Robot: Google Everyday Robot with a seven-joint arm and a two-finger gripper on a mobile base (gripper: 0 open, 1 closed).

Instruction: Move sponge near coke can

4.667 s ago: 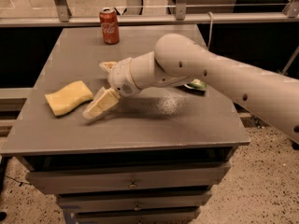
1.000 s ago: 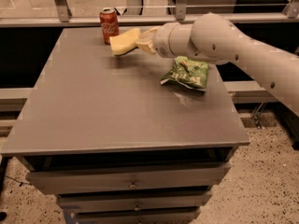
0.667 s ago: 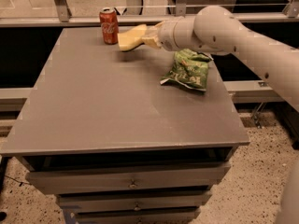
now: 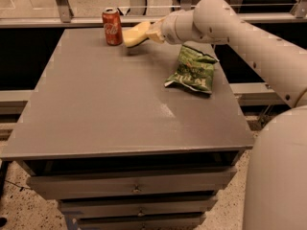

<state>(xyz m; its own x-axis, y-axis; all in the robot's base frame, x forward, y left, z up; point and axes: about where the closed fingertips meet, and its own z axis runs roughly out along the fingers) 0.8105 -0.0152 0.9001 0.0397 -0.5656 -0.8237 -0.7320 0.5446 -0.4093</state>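
The red coke can (image 4: 112, 27) stands upright at the back left of the grey table (image 4: 105, 109). The pale-yellow sponge (image 4: 134, 34) is held just to the right of the can, slightly above the tabletop with a small gap between them. My gripper (image 4: 150, 32) is shut on the sponge's right end, and the arm reaches in from the right across the back of the table.
A green wrinkly snack bag (image 4: 192, 70) lies on the right side of the table, under the arm. A metal railing (image 4: 62, 4) runs behind the table's back edge. Drawers (image 4: 136, 188) sit below the front edge.
The gripper took the sponge from the table's left side and carried it to the back beside the can. In the last second it shifted slightly farther back and right.
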